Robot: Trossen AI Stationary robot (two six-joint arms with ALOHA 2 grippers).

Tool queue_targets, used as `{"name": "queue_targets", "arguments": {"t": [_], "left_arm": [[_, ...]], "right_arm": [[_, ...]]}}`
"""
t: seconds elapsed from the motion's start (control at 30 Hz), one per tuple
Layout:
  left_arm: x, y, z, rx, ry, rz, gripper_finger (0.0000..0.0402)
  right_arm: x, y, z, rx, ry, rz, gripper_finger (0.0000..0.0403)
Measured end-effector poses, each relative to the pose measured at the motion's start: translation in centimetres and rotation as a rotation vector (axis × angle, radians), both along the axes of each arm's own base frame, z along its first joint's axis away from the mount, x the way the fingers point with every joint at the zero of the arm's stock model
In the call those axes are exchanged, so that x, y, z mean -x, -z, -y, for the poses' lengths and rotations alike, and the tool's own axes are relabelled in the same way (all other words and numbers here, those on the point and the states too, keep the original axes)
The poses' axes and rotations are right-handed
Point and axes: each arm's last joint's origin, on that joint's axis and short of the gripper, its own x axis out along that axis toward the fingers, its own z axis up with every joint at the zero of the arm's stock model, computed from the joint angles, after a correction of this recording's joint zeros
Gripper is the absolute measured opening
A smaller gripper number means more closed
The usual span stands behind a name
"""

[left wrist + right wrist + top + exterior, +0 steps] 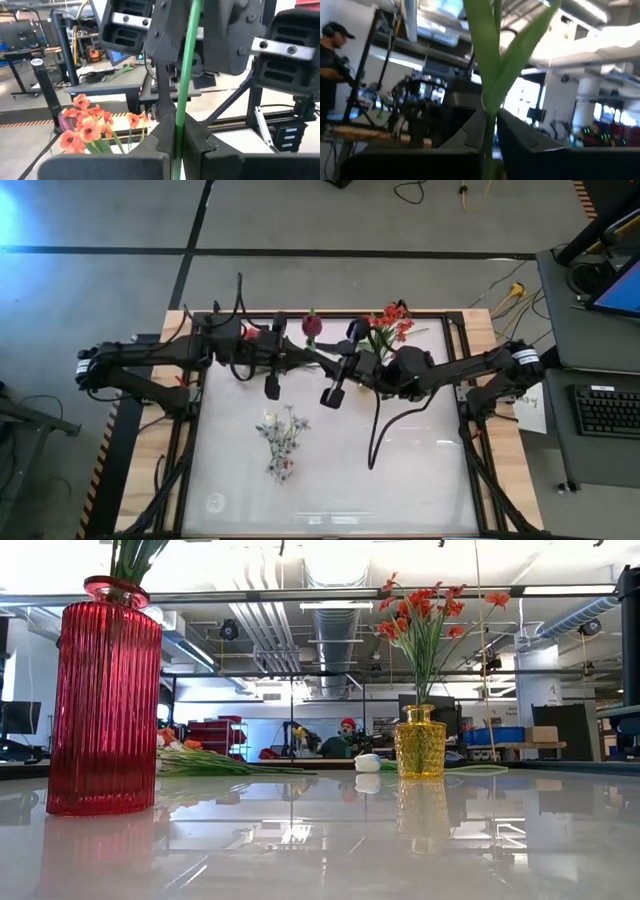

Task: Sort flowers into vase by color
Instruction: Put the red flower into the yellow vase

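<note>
Between both fingers (pixel 165 145), stem (pixel 184 90) (green)

A green stem (pixel 186 75) is seen running up the middle of the frame, pinched between the closed fingers (pixel 162 140) of the left claw (pixel 179 145) at the bottom centre. Behind the stem, in the upper half, dark robot hardware is seen, probably the other arm, though this cannot be confirmed. A cluster of orange-red blossoms (pixel 87 125) is visible at the lower left. Workshop benches are seen at the upper left.
</note>
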Motion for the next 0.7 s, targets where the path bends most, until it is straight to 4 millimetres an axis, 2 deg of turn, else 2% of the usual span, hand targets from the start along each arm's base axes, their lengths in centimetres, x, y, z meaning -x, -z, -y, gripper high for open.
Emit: {"name": "queue_targets", "arguments": {"t": [0.23,0.37,0.53,0.7], "left_arm": [[0.2,0.1,0.0,-0.009,0.000,-0.018,0.0000],[0.1,0.3,0.0,-0.009,-0.002,-0.038,0.0000],[-0.1,0.6,-0.1,-0.018,-0.002,-0.055,0.0000],[-0.2,0.7,-0.1,-0.017,-0.004,-0.060,0.0000]], "right_arm": [[0.7,0.0,0.3,-0.036,0.060,-0.122,0.0117],[1.0,0.1,0.3,-0.042,0.056,-0.169,0.0134],[1.2,-0.5,0.4,-0.059,0.049,-0.202,0.0121],[1.1,-1.2,0.4,-0.057,0.048,-0.258,0.0054]]}}
